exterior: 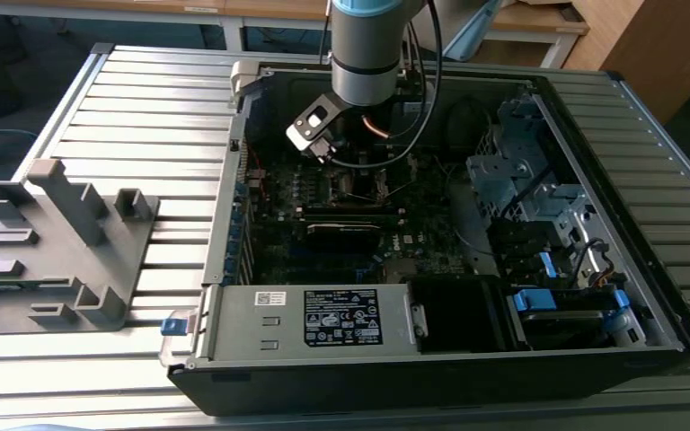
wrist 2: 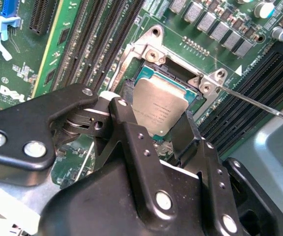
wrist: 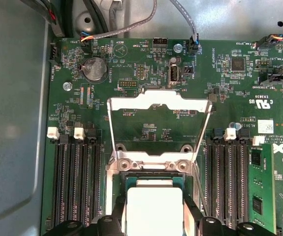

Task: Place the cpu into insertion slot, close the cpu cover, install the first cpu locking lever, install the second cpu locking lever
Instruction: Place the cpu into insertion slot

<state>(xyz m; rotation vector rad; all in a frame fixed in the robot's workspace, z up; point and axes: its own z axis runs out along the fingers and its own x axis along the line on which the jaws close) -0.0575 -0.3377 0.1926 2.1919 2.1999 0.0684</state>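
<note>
The cpu [wrist 2: 157,102], a flat square chip with a dull metal top, sits in the insertion slot [wrist 2: 151,54] on the green motherboard; in the first wrist view the cpu [wrist: 153,206] looks bright white. My gripper [wrist 2: 151,112] has its black fingers [wrist 2: 126,123] pressed against two opposite sides of the chip, shut on it. The gripper [wrist: 154,219] is partly cut off by the picture's edge. The cpu cover [wrist: 158,101], a thin silvery frame, is swung open and back from its hinge. A thin wire locking lever [wrist 2: 252,102] stands free beside the socket.
Black memory slots [wrist: 75,182] flank the socket on both sides. The arm [exterior: 369,63] reaches down into the open computer case [exterior: 237,224], with cables, a drive cage [exterior: 525,189] and a power supply [exterior: 321,319] around. A grey fixture [exterior: 57,251] stands at the exterior view's left.
</note>
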